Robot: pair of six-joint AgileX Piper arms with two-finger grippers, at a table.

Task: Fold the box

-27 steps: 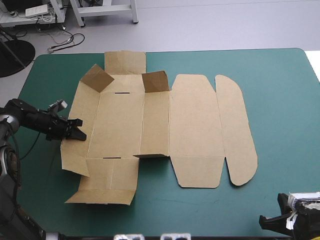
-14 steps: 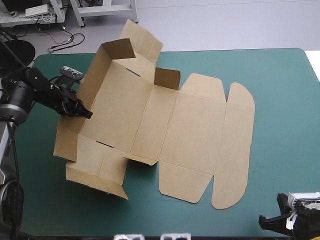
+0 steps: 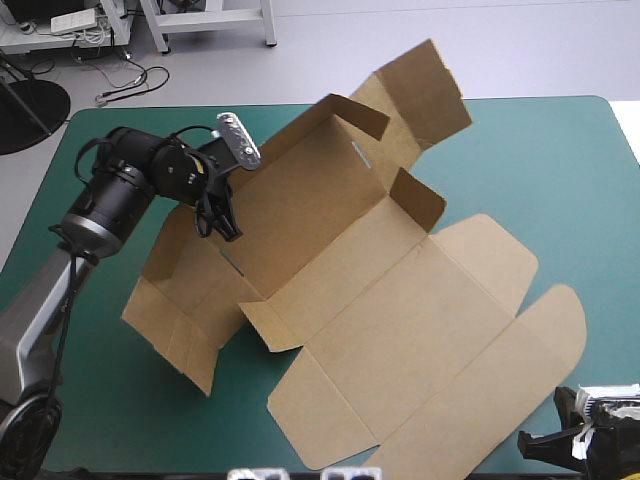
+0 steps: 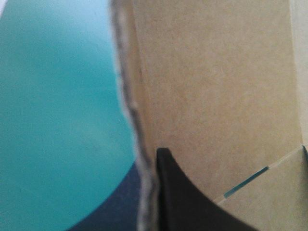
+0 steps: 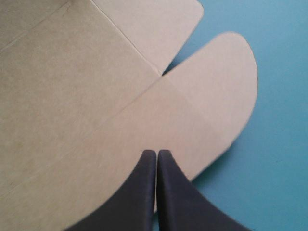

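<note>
High view: just before, the flat-cut brown cardboard box lay square on the teal-green tabletop. Now it's swung round w/ its far-left end lifted, bc the black left pincer is clamped on its left side. So walls are starting to rise, but nothing's tucked yet imo. The far flaps poke past the far edge and the near corner sits at the near edge. Free room is far-right & near-left. The black right pincer sits at the near-right corner.

Left wrist: one finger on the board's inner face, board edge pinched.

Right wrist: clenched on nothing, over the rounded lid flap.
</note>
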